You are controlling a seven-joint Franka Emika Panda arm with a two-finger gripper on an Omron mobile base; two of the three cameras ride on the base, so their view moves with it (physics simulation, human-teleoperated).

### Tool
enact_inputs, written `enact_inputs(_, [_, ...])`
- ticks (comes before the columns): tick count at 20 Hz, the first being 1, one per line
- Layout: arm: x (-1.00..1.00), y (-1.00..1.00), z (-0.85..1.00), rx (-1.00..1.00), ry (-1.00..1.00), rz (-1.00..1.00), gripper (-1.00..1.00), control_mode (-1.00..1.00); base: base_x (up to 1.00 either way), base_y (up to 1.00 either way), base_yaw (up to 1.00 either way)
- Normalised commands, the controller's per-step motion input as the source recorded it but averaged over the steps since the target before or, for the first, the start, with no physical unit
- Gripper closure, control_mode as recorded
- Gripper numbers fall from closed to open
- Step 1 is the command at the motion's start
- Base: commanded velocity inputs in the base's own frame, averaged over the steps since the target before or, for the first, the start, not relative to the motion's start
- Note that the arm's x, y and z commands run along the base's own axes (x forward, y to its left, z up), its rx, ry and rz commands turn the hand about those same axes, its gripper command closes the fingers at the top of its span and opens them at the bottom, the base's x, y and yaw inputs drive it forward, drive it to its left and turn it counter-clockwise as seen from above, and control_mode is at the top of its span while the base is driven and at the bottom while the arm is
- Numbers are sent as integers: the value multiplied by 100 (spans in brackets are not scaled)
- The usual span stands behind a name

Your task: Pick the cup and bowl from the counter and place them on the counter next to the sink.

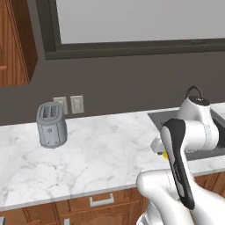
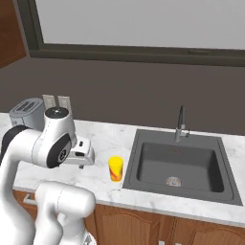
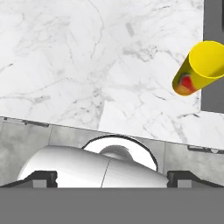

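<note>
A yellow cup (image 2: 115,168) with a red-orange patch low on its side stands upright on the white marble bench (image 2: 110,139), just beside the left edge of the dark grey sink (image 2: 180,166). From the hand camera the same cup (image 3: 200,69) appears at upper right, its open mouth showing, with the sink's dark edge (image 3: 213,17) along the right border. In the left base view a sliver of the cup (image 1: 165,154) shows beside the arm's wrist.

The sink holds a round drain (image 2: 173,181), and a slim faucet (image 2: 181,123) rises from its rear rim.

The claw (image 3: 112,178) hangs over the bench's front edge, left of the cup and apart from it. Its two dark fingertips (image 3: 43,178) sit wide apart at the bottom corners of the hand view, nothing between them. In the right base view the wrist and hand (image 2: 81,152) sit above the bench, near the cup.

A grey two-slot toaster (image 1: 51,125) stands well to the left near the back wall, beneath two wall outlets (image 1: 70,104). Brown wooden cabinets (image 1: 101,201) run below the bench.
</note>
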Motion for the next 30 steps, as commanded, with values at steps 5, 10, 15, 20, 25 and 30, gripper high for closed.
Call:
enact_inputs(5, [0, 0, 0, 0, 0, 0, -100, 100, -70, 4, 0])
enact_inputs(10, [0, 0, 0, 0, 0, 0, -100, 100, -100, 30, 0])
enact_inputs(15, [0, 0, 0, 0, 0, 0, -100, 100, -95, 52, 19])
enact_inputs(20, [0, 0, 0, 0, 0, 0, -100, 100, -25, 58, 52])
enact_inputs(25, [0, 0, 0, 0, 0, 0, -100, 100, 0, 39, 86])
enact_inputs(30, [0, 0, 0, 0, 0, 0, -100, 100, -2, 10, 95])
